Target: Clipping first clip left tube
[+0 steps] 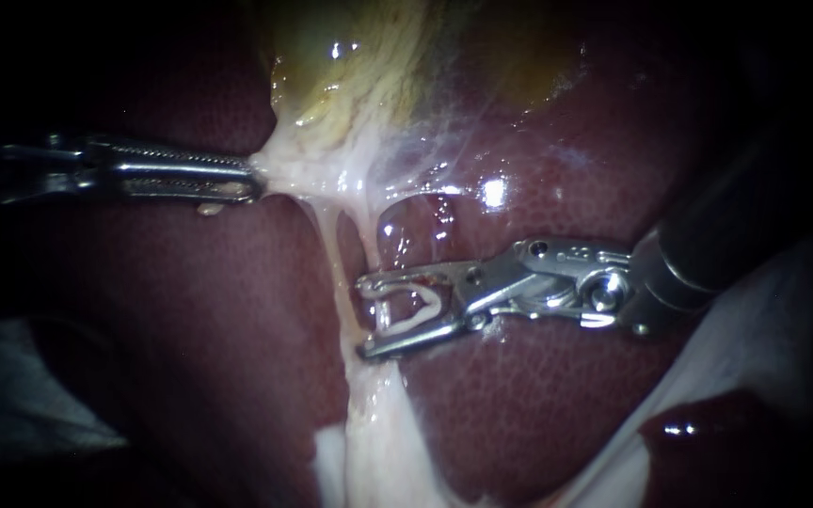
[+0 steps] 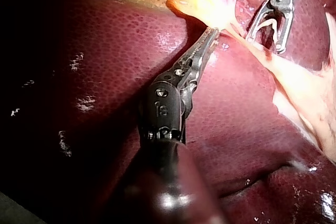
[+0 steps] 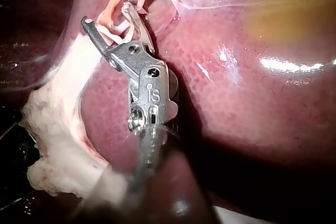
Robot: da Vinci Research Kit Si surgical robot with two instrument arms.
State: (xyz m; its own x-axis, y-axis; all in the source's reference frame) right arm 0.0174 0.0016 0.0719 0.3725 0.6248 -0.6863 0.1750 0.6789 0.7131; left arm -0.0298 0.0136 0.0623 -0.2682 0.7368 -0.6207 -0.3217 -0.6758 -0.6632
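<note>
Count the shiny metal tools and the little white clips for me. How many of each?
Slender silver metal instruments: 2, the left instrument, jaws shut on pale tissue, and the right instrument
Small white U-shaped clip, held between the right instrument's jaws: 1
Total: 3

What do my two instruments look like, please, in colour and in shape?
The left instrument has long, slim, silver jaws with fine teeth along the inner edges, on a dark shaft. The right instrument is also shiny silver metal, but broader, with small round pins at its hinge, jaws hooked at the tips, and a thick dark shaft.
</note>
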